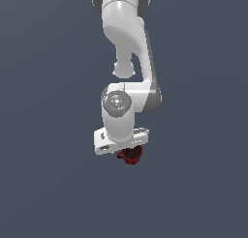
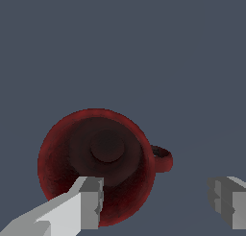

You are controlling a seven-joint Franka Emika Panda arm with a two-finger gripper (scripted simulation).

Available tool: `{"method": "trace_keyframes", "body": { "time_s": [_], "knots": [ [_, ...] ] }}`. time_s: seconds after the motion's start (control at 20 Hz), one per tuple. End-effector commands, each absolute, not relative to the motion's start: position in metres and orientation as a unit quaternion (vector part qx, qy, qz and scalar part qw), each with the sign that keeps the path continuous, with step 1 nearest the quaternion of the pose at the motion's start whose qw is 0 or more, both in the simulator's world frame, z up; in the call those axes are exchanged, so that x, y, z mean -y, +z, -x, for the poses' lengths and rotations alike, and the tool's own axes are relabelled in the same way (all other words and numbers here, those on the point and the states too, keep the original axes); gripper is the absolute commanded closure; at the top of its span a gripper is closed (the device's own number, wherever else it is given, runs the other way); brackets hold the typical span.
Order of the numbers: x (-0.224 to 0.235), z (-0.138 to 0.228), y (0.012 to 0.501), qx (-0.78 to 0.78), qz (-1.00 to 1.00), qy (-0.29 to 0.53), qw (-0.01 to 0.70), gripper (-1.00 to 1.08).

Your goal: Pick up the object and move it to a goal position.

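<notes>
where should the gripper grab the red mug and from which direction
Probably by the rim wall, from straight above. The mug stands upright with its mouth open to the wrist view, and its handle looks small for the fingers. The open gripper has one finger over the mouth, so the jaws could straddle the handle-side wall.

Glossy white arm with grey joints, pale blocky claw.

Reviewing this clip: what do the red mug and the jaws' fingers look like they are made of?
The mug looks like glazed ceramic: dark red, faintly mottled, with a soft sheen on the rim and a dark interior; being a render, it may only be a texture. The fingers look like matte pale grey plastic or painted metal: flat, uniform faces with no highlights. The gripper stands open.
</notes>
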State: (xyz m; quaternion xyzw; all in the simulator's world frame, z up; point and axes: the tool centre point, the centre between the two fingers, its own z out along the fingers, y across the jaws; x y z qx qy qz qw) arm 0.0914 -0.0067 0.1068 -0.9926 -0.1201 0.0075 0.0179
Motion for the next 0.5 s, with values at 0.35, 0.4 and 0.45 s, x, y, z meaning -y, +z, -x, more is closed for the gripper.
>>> {"method": "trace_keyframes", "body": {
  "time_s": [0.35,0.4,0.45],
  "knots": [
    [0.007,-0.093,0.096,0.124,0.992,0.008,0.019,-0.6],
    [0.007,-0.093,0.091,0.124,0.992,0.008,0.019,-0.6],
    [0.007,-0.093,0.086,0.124,0.992,0.008,0.019,-0.6]
  ]
}}
